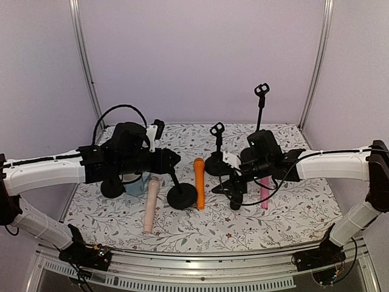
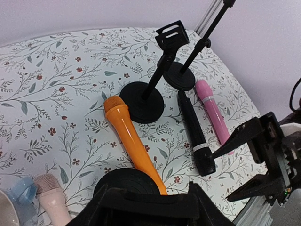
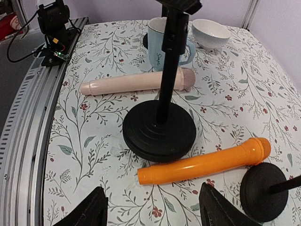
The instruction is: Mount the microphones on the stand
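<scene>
My left gripper [image 1: 170,163] [image 2: 149,197] is shut on the top clip of a black stand, whose round base [image 1: 182,196] [image 3: 160,129] rests on the floral cloth. The orange microphone [image 1: 199,182] [image 2: 134,146] [image 3: 207,162] lies beside that base. My right gripper [image 1: 230,185] [image 3: 150,209] hangs open just short of the orange microphone's tail end, holding nothing. The beige-pink microphone [image 1: 151,204] [image 3: 136,84] lies left of the held stand. The black microphone [image 2: 195,134] and the bright pink microphone [image 1: 264,194] [image 2: 212,110] lie side by side under the right arm.
A short stand [image 1: 217,161] [image 2: 141,101] and a tall stand [image 1: 262,90] [image 2: 181,77] rise behind the right gripper. Another black base [image 1: 112,185] sits under the left arm. A blue-and-white mug [image 3: 162,44] and a white bowl [image 3: 210,33] stand at the left.
</scene>
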